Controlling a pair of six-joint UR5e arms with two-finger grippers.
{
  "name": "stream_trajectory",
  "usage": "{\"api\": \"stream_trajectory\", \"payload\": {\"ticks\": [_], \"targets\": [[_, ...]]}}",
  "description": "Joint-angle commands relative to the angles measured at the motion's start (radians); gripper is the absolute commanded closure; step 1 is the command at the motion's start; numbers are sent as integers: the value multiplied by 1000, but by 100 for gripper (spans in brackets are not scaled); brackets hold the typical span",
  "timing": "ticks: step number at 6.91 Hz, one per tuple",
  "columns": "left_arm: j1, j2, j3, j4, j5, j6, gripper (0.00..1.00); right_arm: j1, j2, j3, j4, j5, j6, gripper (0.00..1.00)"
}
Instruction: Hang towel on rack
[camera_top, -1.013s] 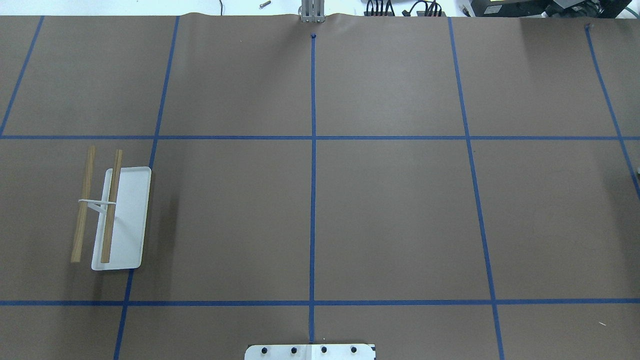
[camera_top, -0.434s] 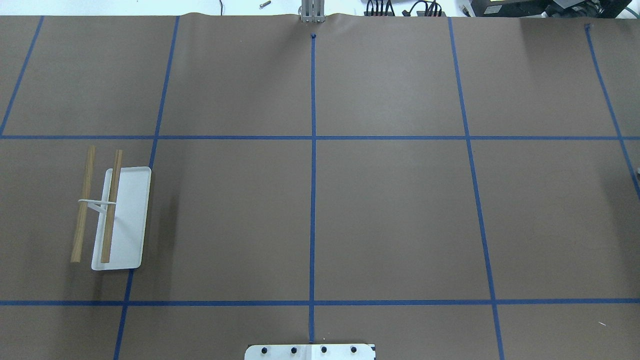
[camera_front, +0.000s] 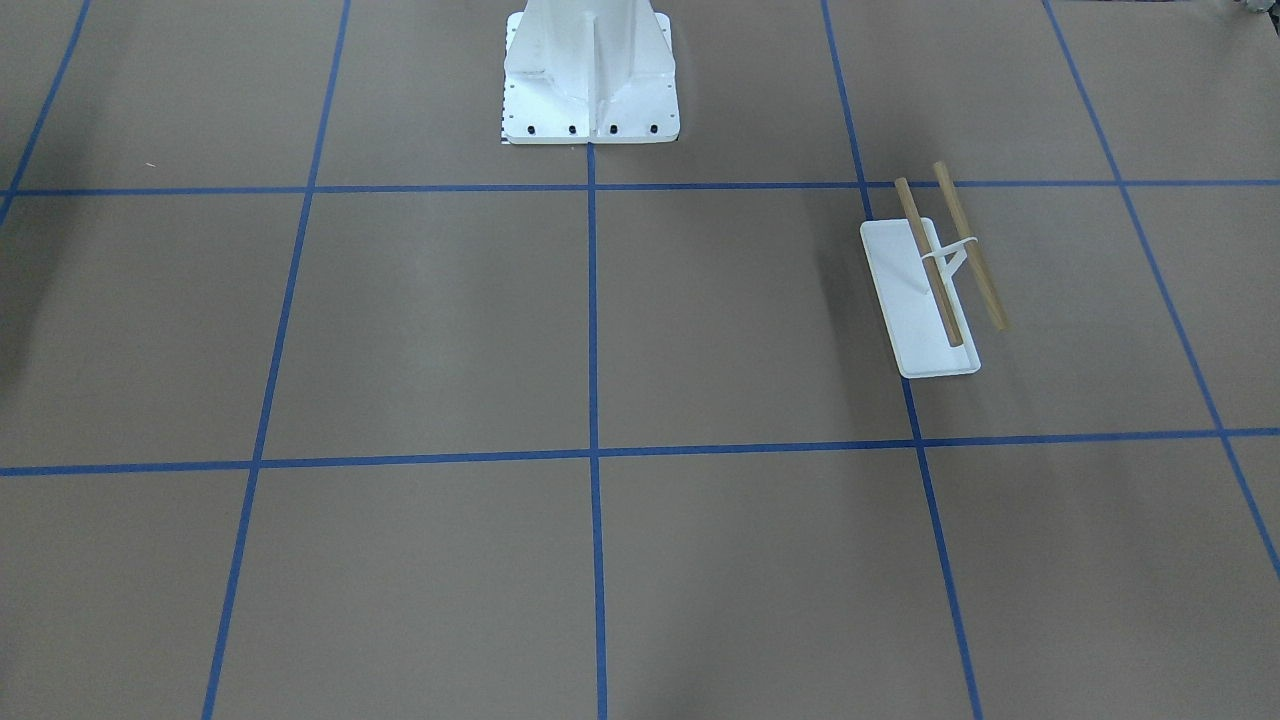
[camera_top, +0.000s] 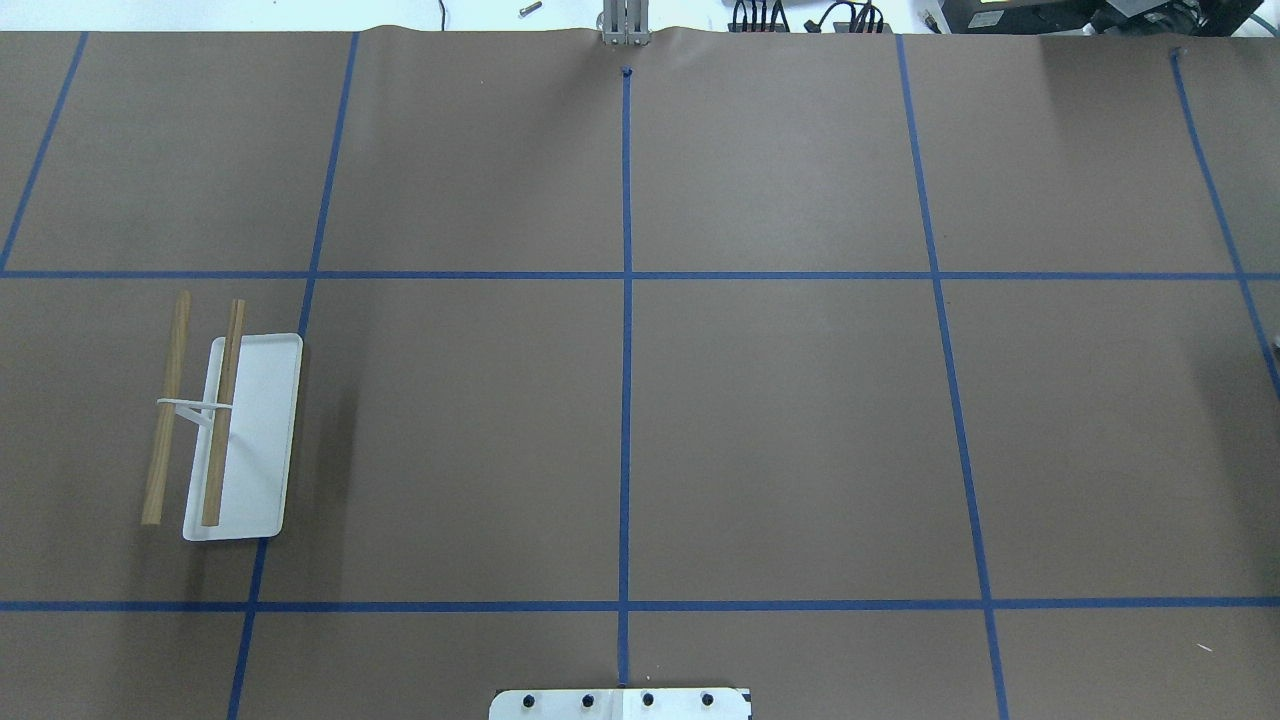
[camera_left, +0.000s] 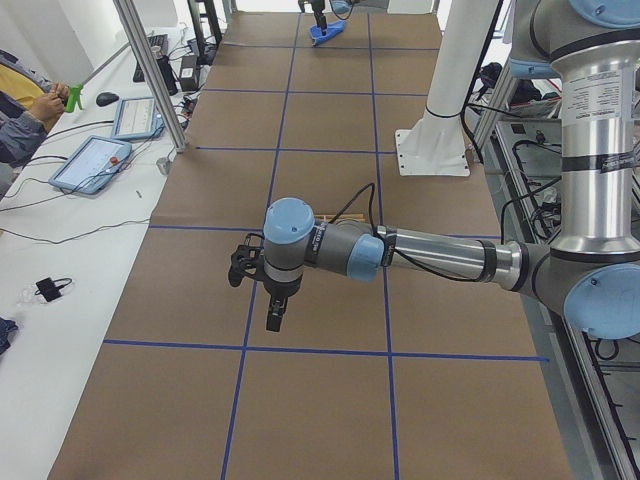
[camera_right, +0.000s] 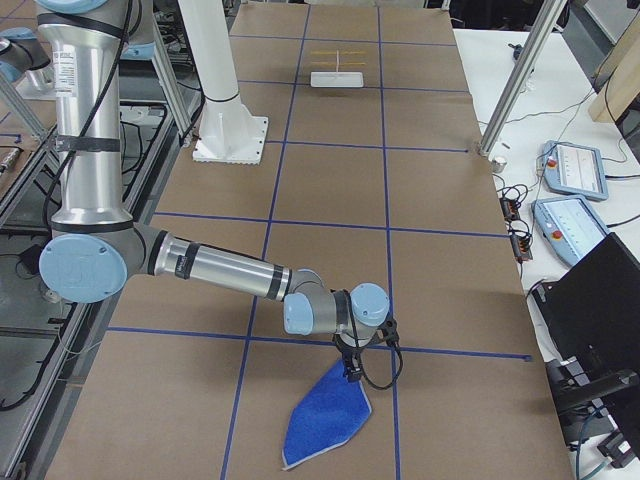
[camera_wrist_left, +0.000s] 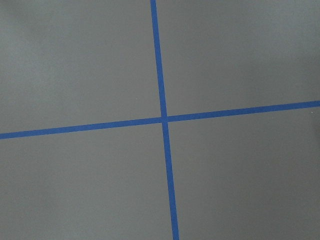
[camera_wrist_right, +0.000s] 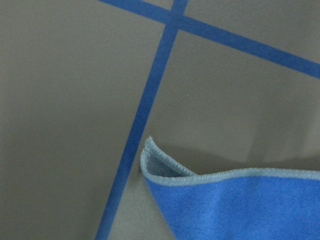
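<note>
The rack stands on the table's left side, a white tray base with two bare wooden rods; it also shows in the front view and, far off, in the exterior right view. The blue towel lies at the table's right end, with one corner raised up at my right gripper. The right wrist view shows its curled, pale-stitched edge with grey underneath. My left gripper points down above the paper, far from the towel. I cannot tell whether either gripper is open or shut.
The big white pedestal is bolted at the robot's side of the table. Blue tape lines grid the brown paper. An operators' bench with tablets and an aluminium post runs along the far side.
</note>
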Motion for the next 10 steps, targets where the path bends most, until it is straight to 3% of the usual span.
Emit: {"api": "stream_trajectory", "payload": {"ticks": [1, 4, 7, 9, 10], "targets": [[0, 0, 0, 0, 0, 0, 2, -34, 39, -58, 3, -5, -4, 8], [0, 0, 0, 0, 0, 0, 2, -62, 49, -63, 5, -23, -14, 23], [0, 0, 5, 0, 0, 2, 2, -64, 49, -80, 3, -28, -50, 30], [0, 0, 5, 0, 0, 2, 2, -64, 55, -88, 3, -28, -63, 72], [0, 0, 5, 0, 0, 2, 2, -64, 58, -98, 3, -28, -76, 88]]}}
